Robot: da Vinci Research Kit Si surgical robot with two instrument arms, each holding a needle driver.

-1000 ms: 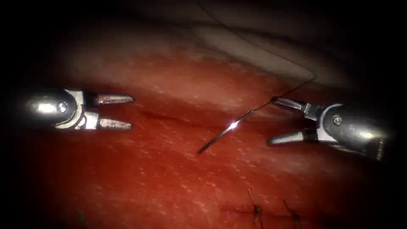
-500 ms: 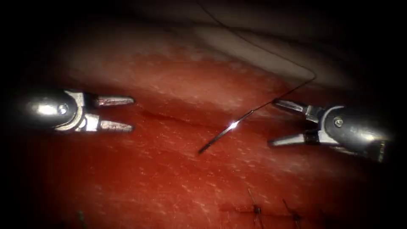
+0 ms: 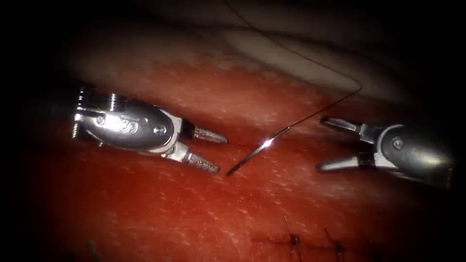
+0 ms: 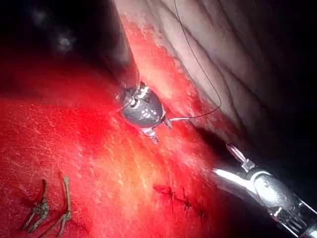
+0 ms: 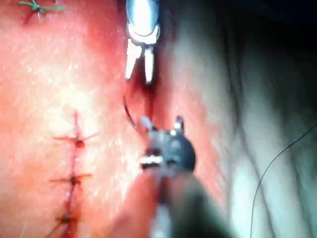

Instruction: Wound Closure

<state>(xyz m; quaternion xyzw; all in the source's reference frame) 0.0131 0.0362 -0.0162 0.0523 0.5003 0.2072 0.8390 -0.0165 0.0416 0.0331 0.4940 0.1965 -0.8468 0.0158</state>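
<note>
the left arm's shiny steel tool [image 3: 213, 154] is gaping empty just beside the thin curved steel needle [image 3: 256, 150] lying free on the red tissue [image 3: 160, 208]; the right arm's steel tool [image 3: 326, 144] is spread empty; the dark thread [image 3: 320, 107] is trailing away.

A pale wrinkled drape [image 3: 301, 58] lies behind the lit field, and the surroundings beyond it fall into darkness.

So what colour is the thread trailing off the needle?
Dark, almost black thread, clearest in the endoscope view, running off the needle.
</note>
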